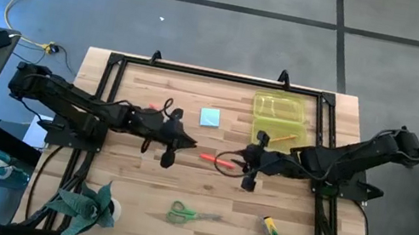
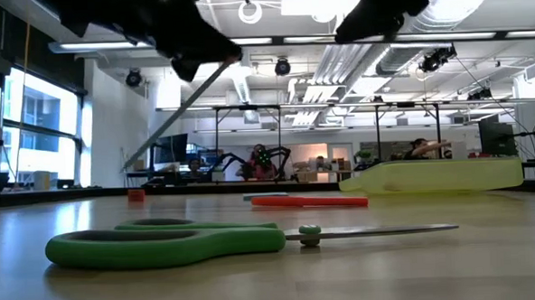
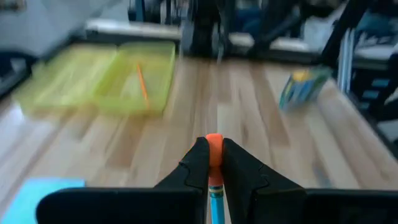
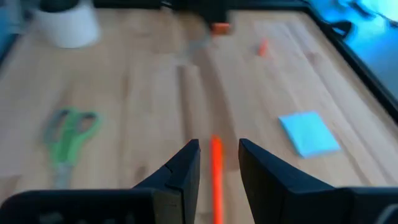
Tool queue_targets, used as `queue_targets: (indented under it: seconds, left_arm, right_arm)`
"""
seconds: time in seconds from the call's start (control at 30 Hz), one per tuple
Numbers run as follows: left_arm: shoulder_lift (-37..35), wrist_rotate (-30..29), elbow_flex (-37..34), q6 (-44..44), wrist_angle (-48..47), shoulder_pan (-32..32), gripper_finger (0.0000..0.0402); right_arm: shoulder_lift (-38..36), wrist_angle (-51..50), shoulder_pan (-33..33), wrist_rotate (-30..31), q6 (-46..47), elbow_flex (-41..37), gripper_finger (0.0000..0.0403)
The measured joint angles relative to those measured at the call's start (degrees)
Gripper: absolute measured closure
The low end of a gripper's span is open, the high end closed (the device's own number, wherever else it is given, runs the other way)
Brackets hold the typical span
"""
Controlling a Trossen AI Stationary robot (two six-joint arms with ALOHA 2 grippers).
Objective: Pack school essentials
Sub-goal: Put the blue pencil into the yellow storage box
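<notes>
My left gripper (image 1: 185, 141) (image 3: 214, 155) hovers over the table's middle, shut on a pencil (image 2: 180, 111) with a blue-green shaft and an orange eraser. My right gripper (image 1: 246, 163) (image 4: 216, 158) is open and raised above one end of the red-orange marker (image 1: 217, 160) (image 4: 216, 168), which lies flat on the table; its fingers stand either side of it in the wrist view without touching. The light-blue note pad (image 1: 209, 117), green-handled scissors (image 1: 191, 214) (image 2: 163, 243), yellow-green stick (image 1: 272, 232) and tiny red piece (image 4: 263, 46) all lie on the table. My left gripper pinches the pencil between its two fingers just behind the orange eraser end (image 3: 214, 142), which pokes out past the fingertips. The pencil is lifted clear of the table and tilted, its long shaft (image 2: 171, 120) slanting down from the gripper.
The translucent yellow case (image 1: 280, 120) lies open near the far right edge with an orange pencil (image 1: 284, 138) inside. A green leafy plant in a white pot (image 1: 86, 204) stands at the near left corner. Bare wood lies between scissors and marker.
</notes>
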Motion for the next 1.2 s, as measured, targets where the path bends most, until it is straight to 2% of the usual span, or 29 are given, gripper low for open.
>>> queue_targets:
  seconds: [0.2, 0.37, 0.57, 0.77, 1.03, 1.1, 1.2]
  left_arm:
    - [0.4, 3.2, 0.0, 2.6, 10.2, -0.2, 0.0383]
    - [0.8, 3.9, 0.0, 4.9, 15.8, -1.3, 0.0383]
    - [2.6, 3.8, 0.0, 6.5, 23.4, -3.0, 0.0383]
    - [2.9, 3.2, 0.0, 7.0, 27.3, -3.9, 0.0382]
    - [2.9, 3.2, 0.0, 7.5, 30.5, -4.9, 0.0382]
    - [2.9, 3.2, 0.0, 7.5, 30.5, -4.9, 0.0382]
    - [2.9, 3.2, 0.0, 7.5, 30.6, -4.9, 0.0381]
  right_arm:
    - [0.0, 6.2, 0.4, -6.7, -6.2, 0.0, 0.03]
    - [0.0, 10.0, 0.2, -6.3, -7.4, 0.0, 0.0293]
    - [2.8, 18.0, 0.2, -1.8, -12.4, 0.0, 0.0265]
    - [8.1, 28.4, 0.2, -1.0, -19.1, 0.0, 0.024]
    - [13.9, 39.5, -0.6, -1.2, -23.9, 0.0, 0.0235]
    - [14.5, 40.5, -1.1, -2.1, -23.6, 0.0, 0.0235]
    - [15.6, 42.8, -2.4, -6.4, -21.3, 0.0, 0.0235]
